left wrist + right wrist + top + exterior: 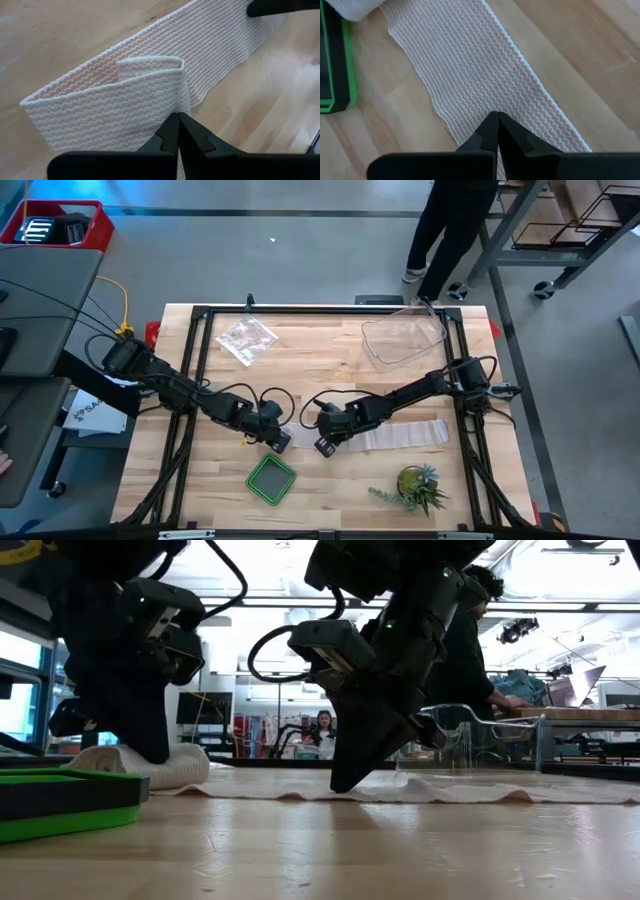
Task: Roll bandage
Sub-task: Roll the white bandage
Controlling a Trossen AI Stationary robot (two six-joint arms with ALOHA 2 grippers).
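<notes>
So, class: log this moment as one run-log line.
stage: rolling underway | bandage: partly rolled, strip flat on table | left gripper: shut, at roll | right gripper: shut, tips on strip

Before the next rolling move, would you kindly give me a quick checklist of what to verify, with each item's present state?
1. Left gripper shut, tips at the rolled end of the bandage: ok.
2. Right gripper shut, pressing the flat strip: ok.
3. Strip lying flat and straight between the grippers: ok.
4. Roll started at the left end: ok, a small roll shows.
5. Green tray apart from the roll: ok.
6. Roll wound tightly: cannot tell.
</notes>
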